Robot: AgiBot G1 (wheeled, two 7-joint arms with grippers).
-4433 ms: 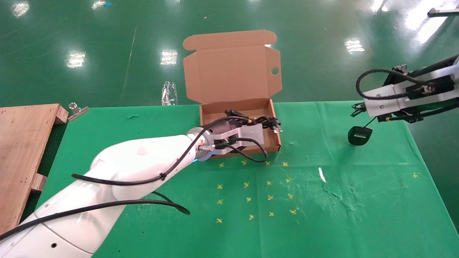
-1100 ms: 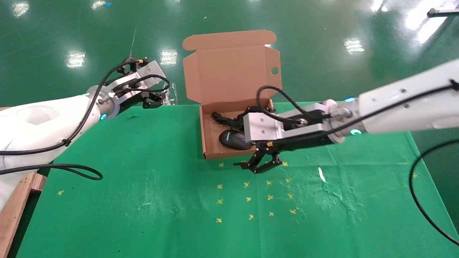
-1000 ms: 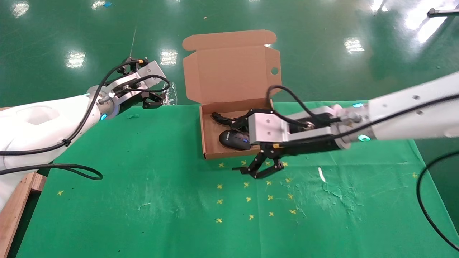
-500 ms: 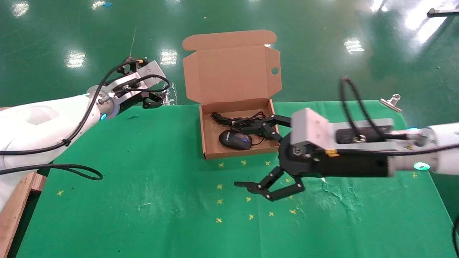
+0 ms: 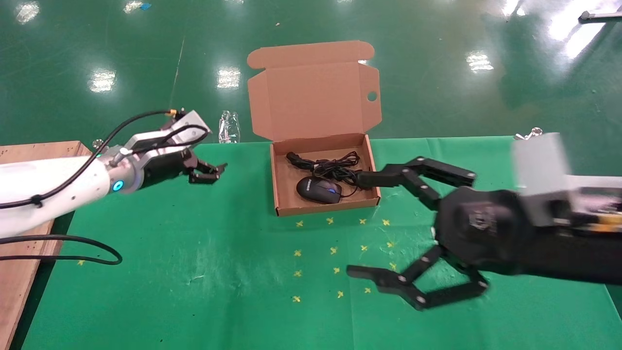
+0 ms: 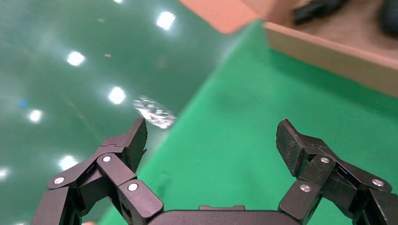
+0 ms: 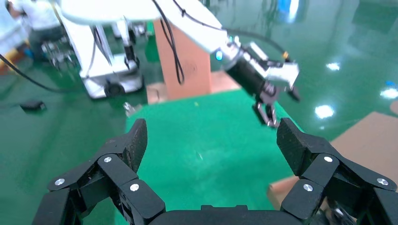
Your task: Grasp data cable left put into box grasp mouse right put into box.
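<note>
The brown cardboard box (image 5: 278, 187) stands open at the back middle of the green table, its lid upright. The black mouse (image 5: 318, 189) with its blue wheel lies inside near the front wall. The data cable (image 5: 324, 164) lies coiled behind it in the box. My right gripper (image 5: 359, 226) is open and empty, held above the table in front and to the right of the box; it also shows in the right wrist view (image 7: 211, 136). My left gripper (image 5: 210, 173) is open and empty to the left of the box, above the cloth; its own view (image 6: 212, 136) shows the box wall (image 6: 328, 49).
A wooden pallet (image 5: 19, 194) lies off the table's left edge. A crumpled clear plastic piece (image 5: 228, 127) lies on the floor behind the table. A metal binder clip (image 5: 527, 133) sits at the back right edge. Yellow cross marks (image 5: 335, 250) dot the cloth before the box.
My right gripper has pulled back from the box toward the front right, open, leaving the mouse inside. My left arm has come up and nearer over the table's left side.
</note>
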